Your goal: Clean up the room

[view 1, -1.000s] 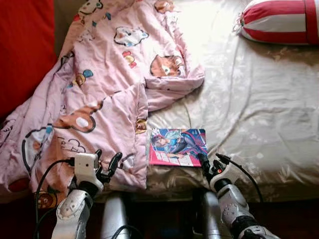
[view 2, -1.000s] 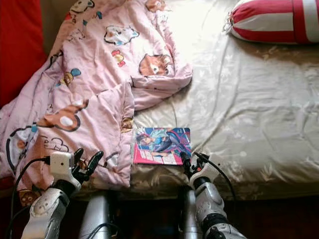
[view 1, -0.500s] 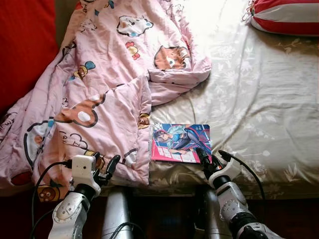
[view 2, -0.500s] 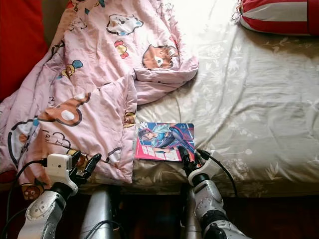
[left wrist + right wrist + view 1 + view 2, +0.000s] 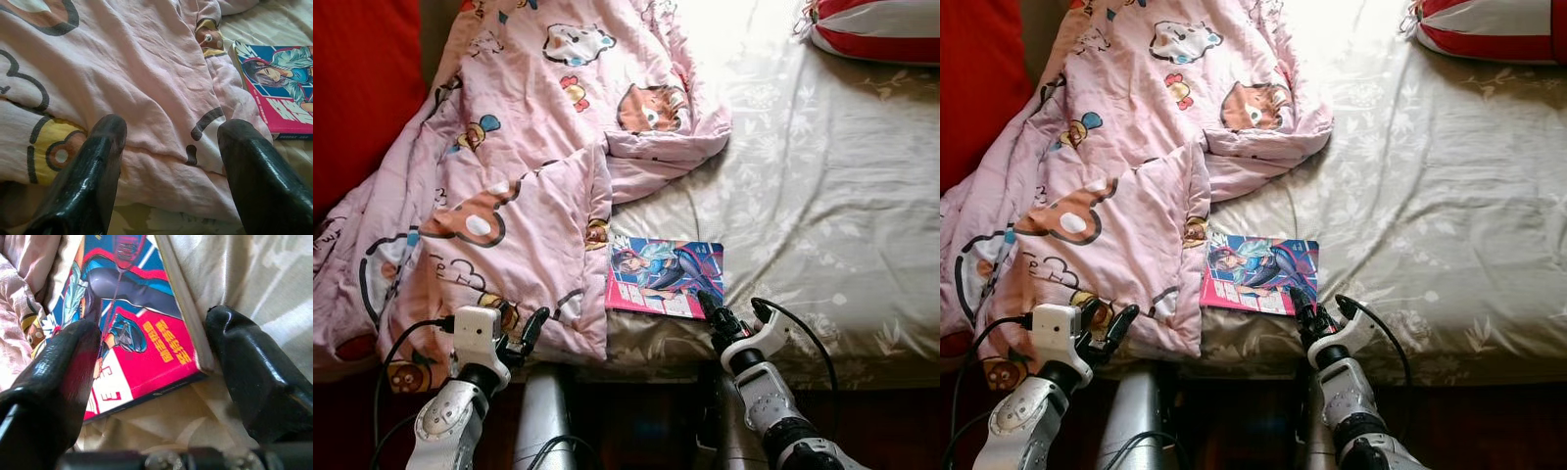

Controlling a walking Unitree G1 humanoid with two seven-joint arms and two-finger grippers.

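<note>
A book (image 5: 664, 278) with a bright cartoon cover lies flat on the bed (image 5: 822, 196), near its front edge, just beside the pink blanket (image 5: 499, 186) that spreads over the bed's left side. The right gripper (image 5: 713, 311) is at the book's near right corner — its fingers (image 5: 249, 367) are spread apart, one over the cover and one outside the book's edge, not yet closed on it. The left gripper (image 5: 521, 333) hovers at the front edge of the blanket, its fingers (image 5: 98, 166) wide apart over the pink cloth — holding nothing. A red-and-white striped pillow (image 5: 876, 29) lies at the bed's far right corner.
</note>
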